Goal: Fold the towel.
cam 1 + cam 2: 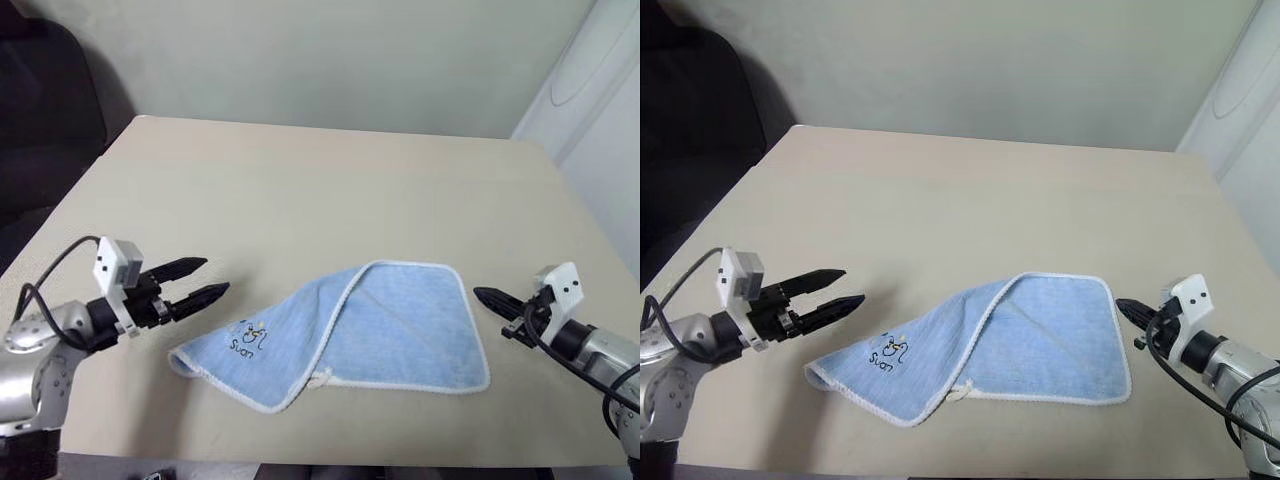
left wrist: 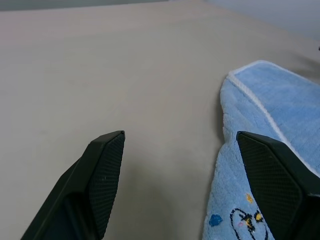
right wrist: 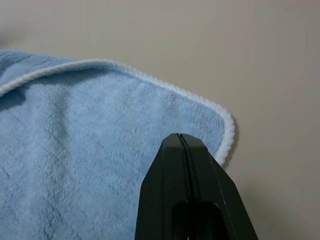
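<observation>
Beige tabletop [image 1: 300, 190] fills the scene, its far edge running along a pale wall and its left edge dropping off beside something dark in the corner. Plenty of bare surface lies beyond the cloth, all the way to that far edge, and open strips sit on both sides near the arms.

Over on the left, the left gripper [image 1: 205, 279] hovers above the table with its two black fingers [image 2: 102, 175] spread wide, nothing between them, pointing toward the cloth. Its tips stand just short of the nearest corner, apart from the fabric.

Centre stage, the towel [image 1: 400, 330] lies near the table's front edge, light blue with whitish edging. Its left part is folded over on a slant, so a stitched edge runs diagonally across the middle, and the dark embroidered drawing [image 1: 250, 335] with lettering faces up near the left corner. A small white tag [image 1: 320, 378] peeks out at the front edge.

On the right, the right gripper [image 1: 480, 295] has its fingers pressed together, empty. It sits just beside the towel's right edge, near the far right corner.
</observation>
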{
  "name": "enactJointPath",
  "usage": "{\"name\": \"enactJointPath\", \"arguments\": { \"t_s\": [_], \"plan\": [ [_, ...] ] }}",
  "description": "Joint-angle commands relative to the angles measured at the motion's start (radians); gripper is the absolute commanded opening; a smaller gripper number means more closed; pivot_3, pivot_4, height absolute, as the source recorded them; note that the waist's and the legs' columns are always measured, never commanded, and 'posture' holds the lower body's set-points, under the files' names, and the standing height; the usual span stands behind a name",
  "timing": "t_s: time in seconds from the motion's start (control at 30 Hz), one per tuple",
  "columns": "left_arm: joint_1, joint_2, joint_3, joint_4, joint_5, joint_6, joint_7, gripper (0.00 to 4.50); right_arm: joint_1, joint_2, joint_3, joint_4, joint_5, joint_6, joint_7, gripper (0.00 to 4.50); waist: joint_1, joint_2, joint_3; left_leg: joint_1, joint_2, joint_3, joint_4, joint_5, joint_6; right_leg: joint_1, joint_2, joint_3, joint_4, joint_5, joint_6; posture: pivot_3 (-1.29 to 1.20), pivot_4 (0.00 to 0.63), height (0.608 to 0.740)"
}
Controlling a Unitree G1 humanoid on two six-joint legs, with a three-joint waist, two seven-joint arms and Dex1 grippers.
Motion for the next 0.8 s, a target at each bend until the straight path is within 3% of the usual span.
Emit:
{"name": "enactJointPath", "arguments": {
  "t_s": [0.03, 0.8],
  "plan": [
    [-0.014, -0.013, -0.007, -0.045, -0.013, -0.002, 0.023, 3.89, -0.006, -0.014, -0.036, -0.024, 0.010, -0.017, -0.002, 0.00, 0.000, 0.000, 0.000, 0.000, 0.000, 0.000, 0.000, 0.000, 0.000, 0.000, 0.000, 0.000, 0.000, -0.001, 0.002, 0.00, 0.150, 0.740],
    [0.007, -0.020, -0.054, -0.107, 0.007, -0.010, 0.061, 3.89, -0.003, 0.024, -0.002, 0.013, -0.016, -0.061, -0.016, 0.00, 0.000, -0.001, -0.001, 0.000, 0.000, 0.000, 0.000, 0.000, 0.000, 0.000, 0.000, 0.000, 0.001, 0.000, -0.001, 0.00, 0.150, 0.740]
  ]
}}
